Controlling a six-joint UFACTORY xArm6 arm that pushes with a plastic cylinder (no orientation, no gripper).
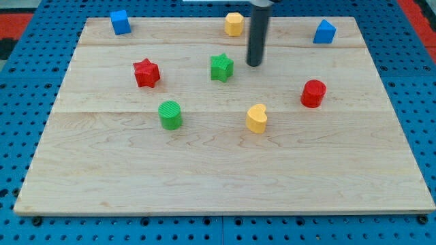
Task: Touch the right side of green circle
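While the tip (254, 64) sits just right of the green star (221, 67), the green circle (170, 114) is well off toward the view's lower left, nothing touching it. No fingers on this rig, just a bare rod, holding nothing. Yellow heart (257, 118) is right of the circle, red star (146, 73) above-left.

Only body part in frame was a straight rod, dark grey to near black, round in section, smooth with a faint lighter sheen down one side. My tip (254, 65) ended blunt and flat (no taper seen). Upper end was cut off by the view's top, possibly widening into a collar there. No cables, screws or markings showed.
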